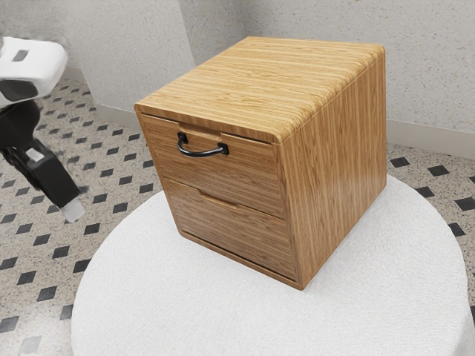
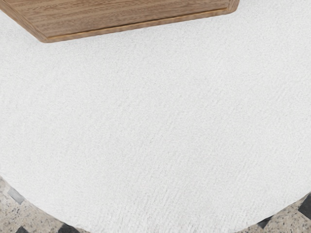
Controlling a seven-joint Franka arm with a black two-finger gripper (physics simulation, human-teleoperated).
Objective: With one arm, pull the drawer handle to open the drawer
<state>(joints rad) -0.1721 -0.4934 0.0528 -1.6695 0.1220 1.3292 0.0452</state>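
**Sitting shut, handle untouched**

The top drawer point(image 1: 215, 169) has a light bamboo-grain front with a black, bowed handle point(image 1: 202, 148) fixed near the middle of its upper edge. Its front sits level with that of the lower drawer point(image 1: 231, 228), which has the same wood and no handle to be seen. Both belong to a boxy cabinet point(image 1: 338, 141) with rounded top edges, which stands on a round white surface point(image 1: 371, 297) with a nubbly texture.

The tool point(image 1: 68, 206) hangs at the exterior view's left, off the surface's edge and over the floor point(image 1: 44, 256), below the handle's height and well apart from it. Whether it is apart or together I cannot tell. Nothing stands between it and the handle.

The floor is pale terrazzo with small black diamonds, and a grey speckled wall point(image 1: 445, 59) rises behind the cabinet. In the wrist view, the cabinet's bottom edge point(image 2: 121, 17) lies on the surface point(image 2: 155, 136), with a strip of floor point(image 2: 19, 221) beyond its rim.
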